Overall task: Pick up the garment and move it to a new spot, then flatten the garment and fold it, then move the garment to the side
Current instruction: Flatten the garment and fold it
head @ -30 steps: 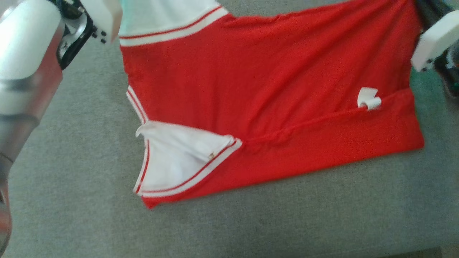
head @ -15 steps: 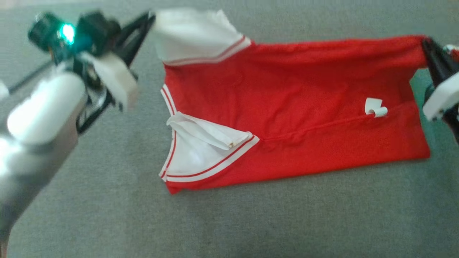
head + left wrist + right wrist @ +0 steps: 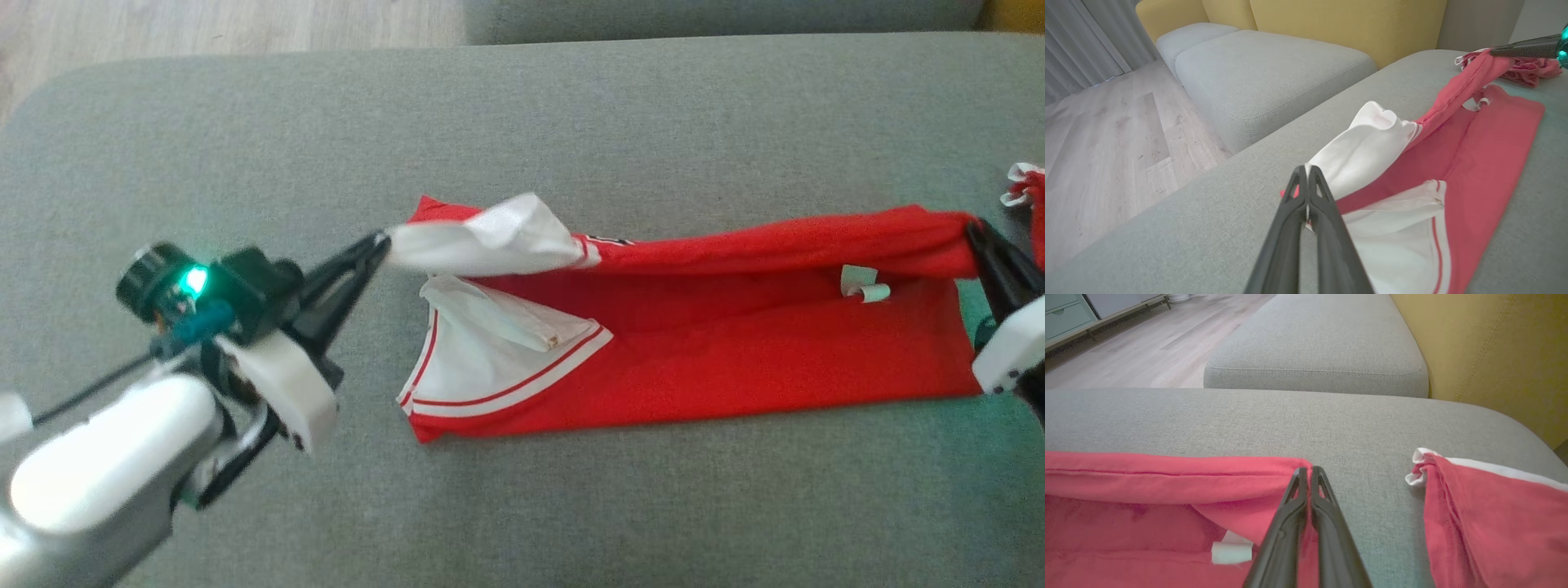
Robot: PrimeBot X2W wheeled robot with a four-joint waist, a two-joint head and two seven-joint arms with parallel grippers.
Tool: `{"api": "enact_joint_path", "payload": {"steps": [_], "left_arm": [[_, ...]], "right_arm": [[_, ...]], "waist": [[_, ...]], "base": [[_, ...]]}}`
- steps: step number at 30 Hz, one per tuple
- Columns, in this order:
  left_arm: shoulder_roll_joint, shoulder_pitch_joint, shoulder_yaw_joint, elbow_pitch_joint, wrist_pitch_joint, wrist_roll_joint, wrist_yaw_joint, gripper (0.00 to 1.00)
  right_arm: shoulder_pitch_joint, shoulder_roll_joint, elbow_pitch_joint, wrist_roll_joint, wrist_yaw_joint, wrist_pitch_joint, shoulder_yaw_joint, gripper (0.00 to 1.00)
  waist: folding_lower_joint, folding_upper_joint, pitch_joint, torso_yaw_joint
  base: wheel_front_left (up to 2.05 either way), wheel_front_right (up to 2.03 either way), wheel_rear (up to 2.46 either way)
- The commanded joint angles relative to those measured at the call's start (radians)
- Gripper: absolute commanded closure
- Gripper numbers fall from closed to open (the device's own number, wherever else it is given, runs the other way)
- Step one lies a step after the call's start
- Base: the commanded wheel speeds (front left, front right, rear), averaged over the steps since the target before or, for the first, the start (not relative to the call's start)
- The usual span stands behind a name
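A red garment (image 3: 735, 359) with white sleeves and red-striped trim lies across the grey cushion (image 3: 522, 139), its far half lifted and folding toward me. My left gripper (image 3: 384, 242) is shut on the white sleeve (image 3: 490, 241) at the garment's left end; the left wrist view shows the fingers (image 3: 1306, 175) pinched on that white cloth (image 3: 1363, 151). At the right end my right gripper (image 3: 973, 233) is shut on the red hem, with its tips (image 3: 1308, 473) closed on the red edge (image 3: 1208, 473). A white label (image 3: 861, 286) shows on the inside.
A second red and white garment (image 3: 1478, 506) lies bunched at the cushion's far right (image 3: 1024, 184). Another grey cushion (image 3: 1314, 347) and a yellow sofa back (image 3: 1502, 351) stand beyond. Wooden floor (image 3: 1106, 134) lies to the left of the cushion.
The head camera has tilted, so the whole picture shifted. Both grippers have carried the garment's far edge toward me, so the raised half now hangs over the lower half.
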Motion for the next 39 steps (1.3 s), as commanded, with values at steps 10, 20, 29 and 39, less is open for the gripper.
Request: {"api": "enact_joint_path", "payload": {"steps": [10, 20, 29, 39], "left_arm": [[0.084, 0.114, -0.001, -0.183, -0.017, -0.012, 0.101, 1.0], [0.008, 0.205, -0.014, -0.129, -0.108, -0.027, 0.149, 0.0], [-0.152, 0.366, 0.089, -0.033, -0.273, -0.022, 0.337, 0.0], [-0.369, 0.59, 0.298, -0.082, -0.279, 0.321, 0.514, 0.0]], "right_arm": [[0.178, -0.02, -0.079, -0.049, 0.007, 0.027, -0.134, 1.0], [0.268, 0.041, -0.115, -0.094, 0.007, 0.051, -0.254, 0.0], [0.423, 0.168, -0.192, -0.073, 0.007, 0.019, -0.472, 0.0], [0.362, 0.3, -0.068, -0.22, 0.007, 0.037, -0.749, 0.0]], "waist": [[0.0003, -0.0001, 0.017, 0.01], [0.0003, -0.0001, 0.02, 0.012], [0.0003, -0.0001, -0.054, 0.028], [0.0003, -0.0001, -0.103, 0.11]], "base": [[0.0, 0.0, 0.0], [0.0, 0.0, 0.0], [0.0, 0.0, 0.0], [0.0, 0.0, 0.0]]}}
